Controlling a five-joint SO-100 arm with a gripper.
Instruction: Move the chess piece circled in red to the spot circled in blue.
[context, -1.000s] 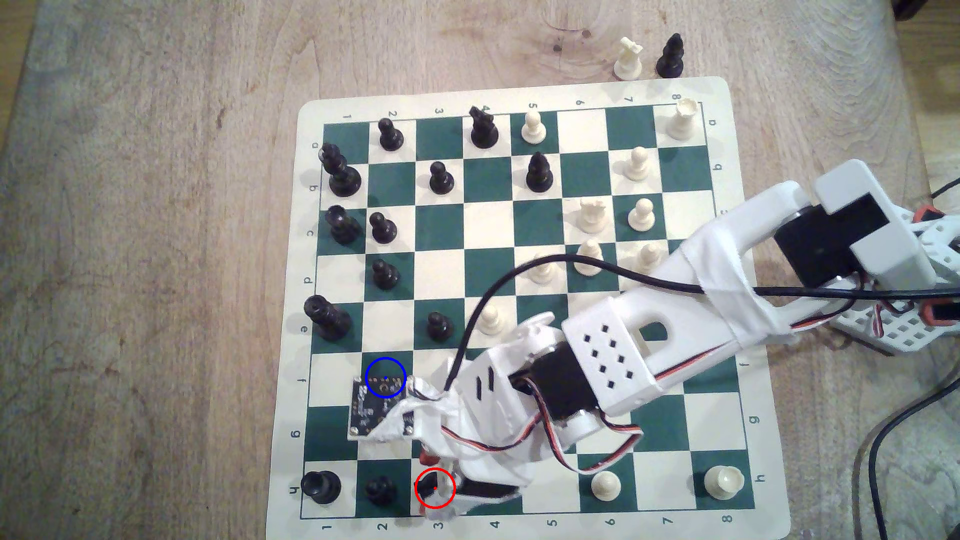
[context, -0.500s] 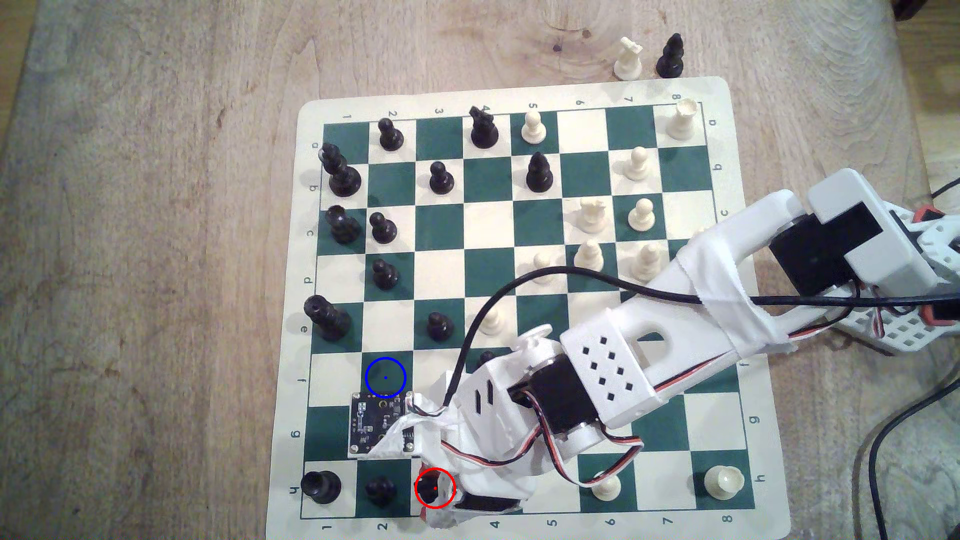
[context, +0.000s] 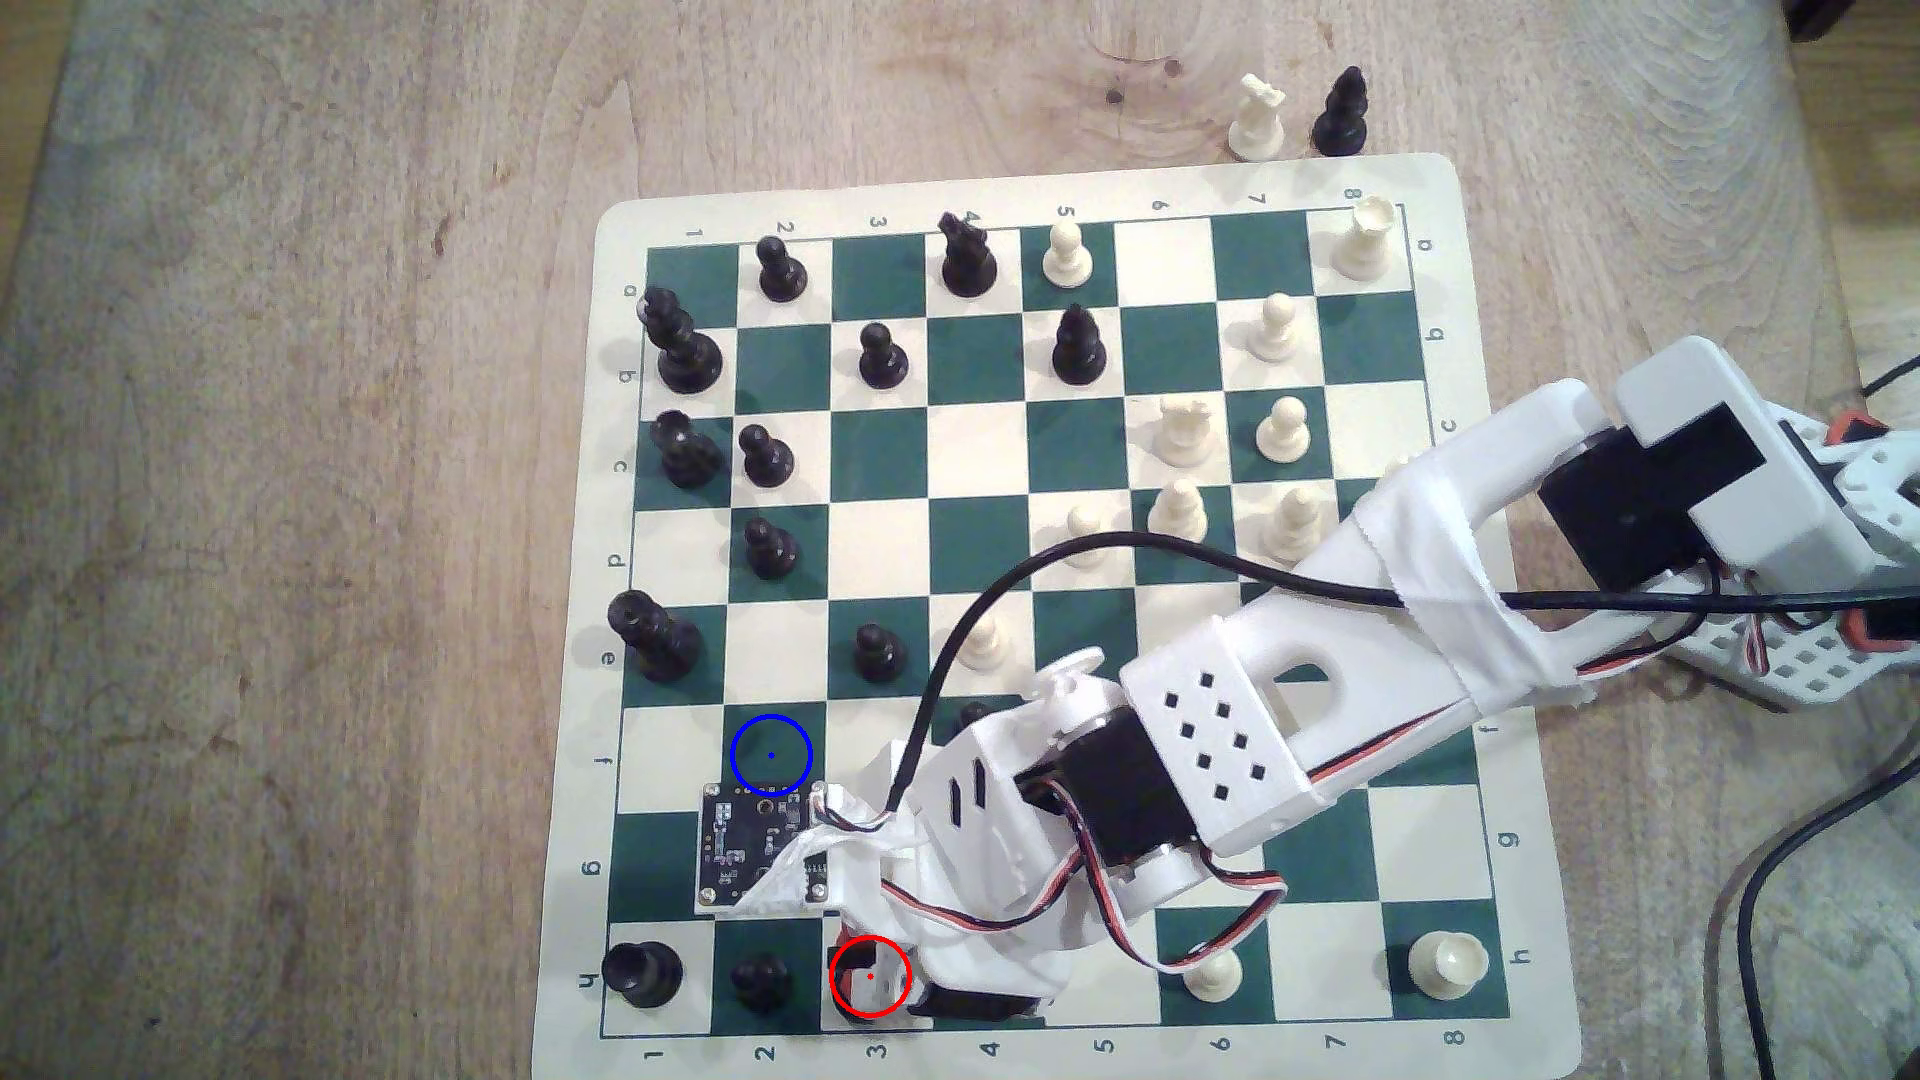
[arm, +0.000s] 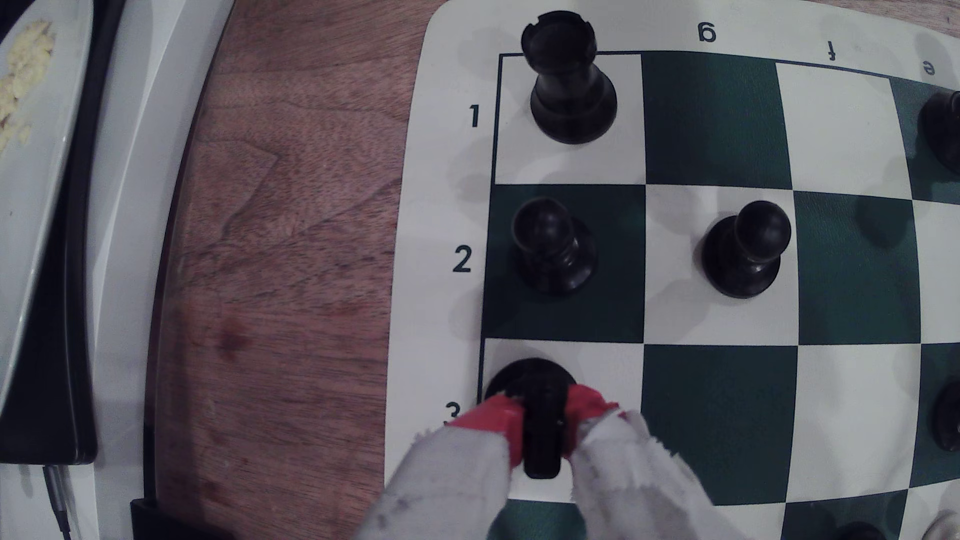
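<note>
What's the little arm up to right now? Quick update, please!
Gripper shut on the chess piece, still on red-ringed square. The spot free. A black pawn close to the way.

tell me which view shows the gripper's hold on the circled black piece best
The wrist view: the gripper has its red fingertips pressed on both sides of the chess piece. In the exterior view the arm covers most of the piece.

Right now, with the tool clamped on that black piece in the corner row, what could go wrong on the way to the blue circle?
The tool grips the chess piece high up, near its top, so it might tilt or slip when lifted.

The black pawn stands on the square beside the spot; a low carry could topple it.

The neighbouring black piece is close and could get brushed.
</note>
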